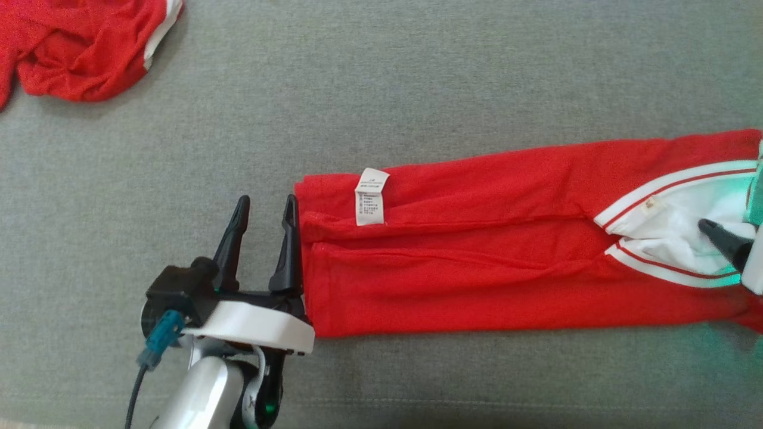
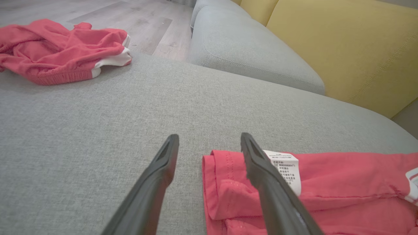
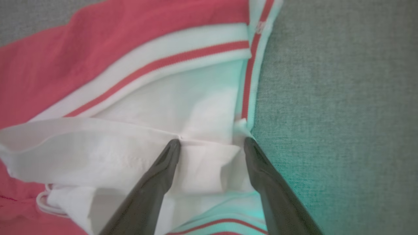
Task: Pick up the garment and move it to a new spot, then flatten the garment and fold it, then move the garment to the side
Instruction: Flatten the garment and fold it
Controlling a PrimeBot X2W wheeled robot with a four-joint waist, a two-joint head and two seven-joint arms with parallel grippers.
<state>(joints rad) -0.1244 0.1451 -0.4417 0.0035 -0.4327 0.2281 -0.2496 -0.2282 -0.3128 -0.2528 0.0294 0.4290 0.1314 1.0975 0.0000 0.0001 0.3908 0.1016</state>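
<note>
The long red knit garment (image 1: 477, 262) lies on the grey fabric sofa (image 1: 417, 77), axis nine to three o'clock. The left gripper (image 1: 267, 201) sits at its nine o'clock end, the right gripper (image 3: 211, 141) at three — both jaws open.

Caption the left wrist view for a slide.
Open left gripper at the edge of the folded red garment on a grey cushion, a crumpled garment beyond.
</note>
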